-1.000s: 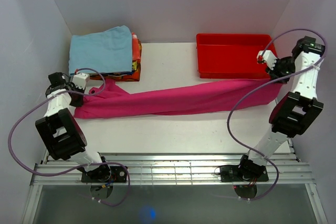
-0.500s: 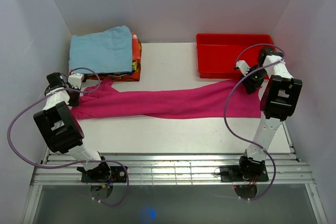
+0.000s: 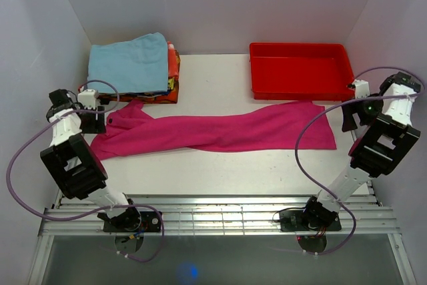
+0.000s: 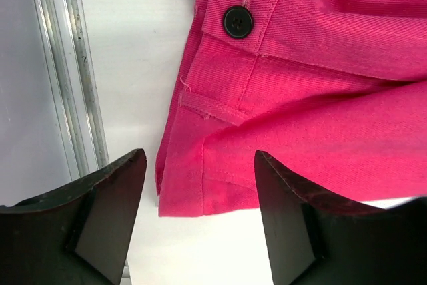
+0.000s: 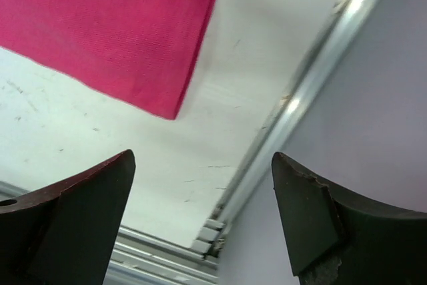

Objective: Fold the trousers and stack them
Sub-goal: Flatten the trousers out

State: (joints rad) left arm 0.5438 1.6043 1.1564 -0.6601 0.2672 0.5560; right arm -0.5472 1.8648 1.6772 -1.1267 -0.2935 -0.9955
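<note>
I have the white table point(image 3: 220, 165), matte and lightly scuffed inside plain white walls, with the trousers point(image 3: 213, 131) laid across its middle, waist to the left and cuffs to the right, near the red tray point(image 3: 300, 70). I judge the spreading step unfinished; pulling both ends taut again comes next and needs fresh grips. My left gripper point(image 4: 198, 155) hangs open and empty over the waistband, near the button point(image 4: 237, 21). My right gripper point(image 5: 200, 158) gapes empty beside the cuff corner.

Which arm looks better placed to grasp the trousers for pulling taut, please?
Probably left: the open left gripper sits over a waistband corner of the trousers; the open right gripper hangs beyond their hem.
</note>
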